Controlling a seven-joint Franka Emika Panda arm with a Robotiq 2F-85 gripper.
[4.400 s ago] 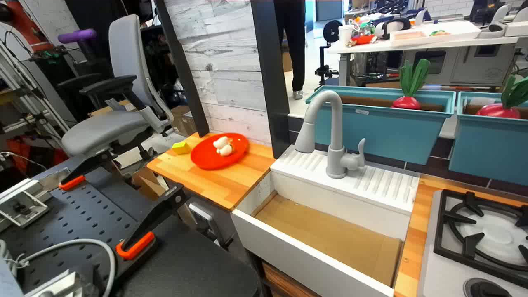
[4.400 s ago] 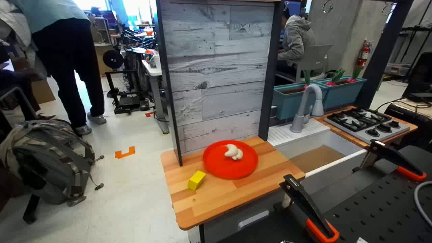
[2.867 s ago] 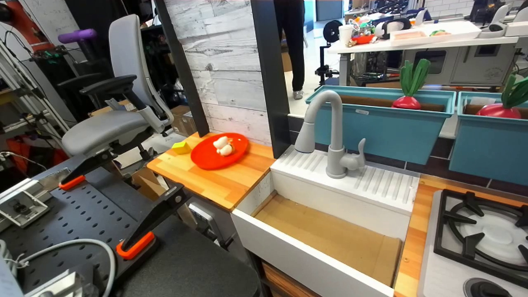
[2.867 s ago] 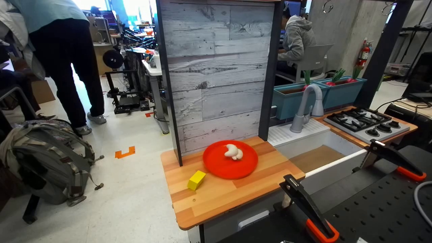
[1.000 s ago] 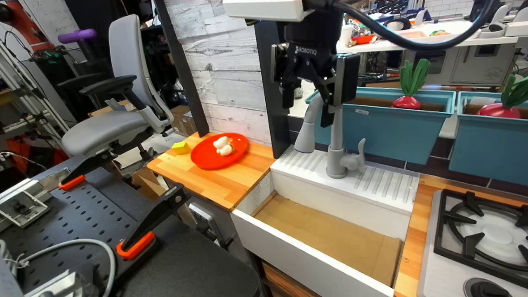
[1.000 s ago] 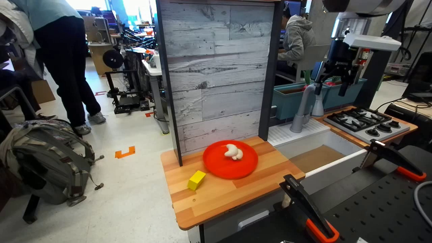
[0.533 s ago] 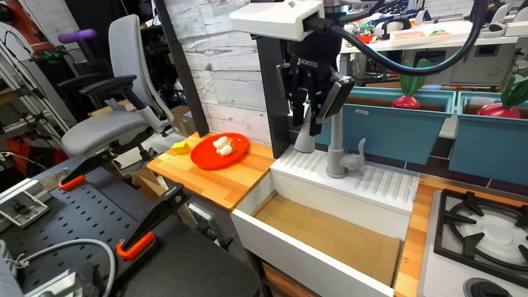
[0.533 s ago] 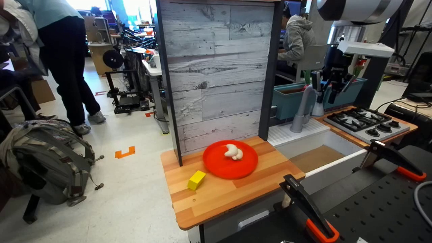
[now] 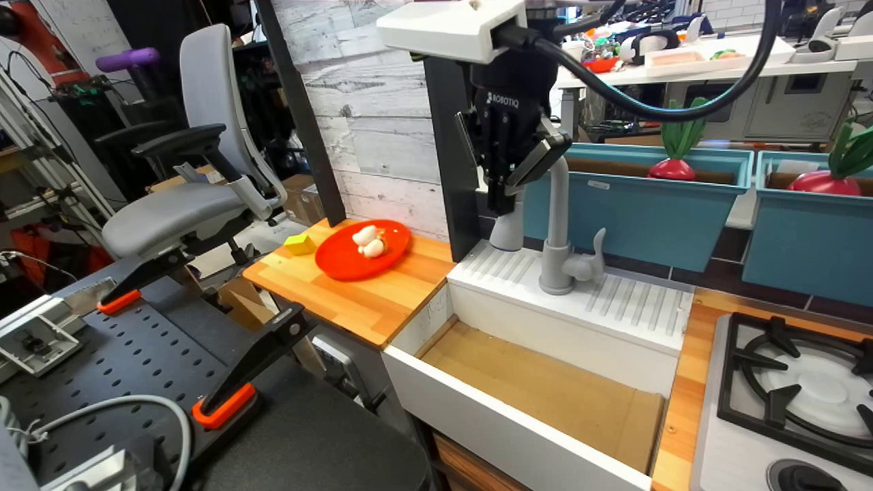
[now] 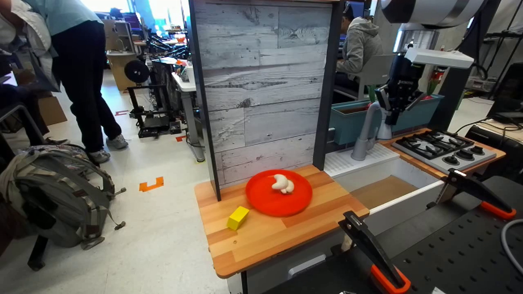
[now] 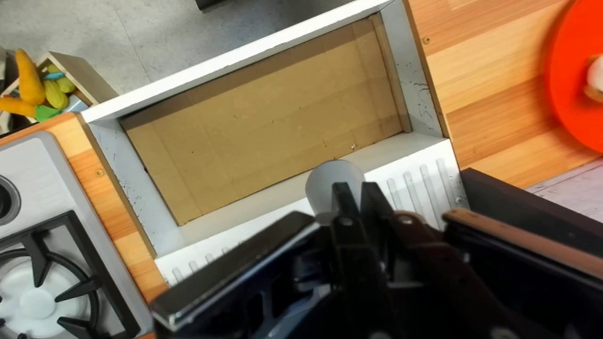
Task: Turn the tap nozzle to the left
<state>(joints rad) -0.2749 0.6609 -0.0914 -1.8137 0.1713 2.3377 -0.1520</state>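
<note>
- Far left in an exterior view, I saw a grey office chair [image 9: 174, 211] beyond a perforated dark table [image 9: 136, 361] with orange-handled clamps [image 9: 225, 407] at its edge.
- Next along, a wooden counter [image 9: 348, 307] held a yellow block [image 9: 299, 244] and, near it, a red plate [image 9: 336, 262] bearing some whitish pieces [image 9: 369, 242].
- Then came the white sink [image 9: 477, 409], its bottom lined with cardboard [image 9: 539, 382].
- Above the sink's back ledge [image 9: 505, 279] hung the gripper [image 9: 502, 203], pointing downward. It was clenched: in the wrist view a mere slit ran between its fingertips [image 11: 345, 200].
- The tap nozzle [image 9: 558, 211] stood upright on that ledge, just beside the gripper; I couldn't tell whether the two touched. In both exterior views the gripper hid part of its arch, and the nozzle's downward end [image 9: 507, 233] showed close below the fingertips. In the wrist view that grey end lay partly behind the fingertips, mostly to their left.
- Just right of the nozzle's base, a lever handle [image 9: 598, 252] stuck up; teal planters [image 9: 634, 221] stood behind, with leafy red vegetables [image 9: 672, 170] in them.
- Farthest right, a black grate [image 9: 781, 402] sat on the stove [image 9: 726, 450].
</note>
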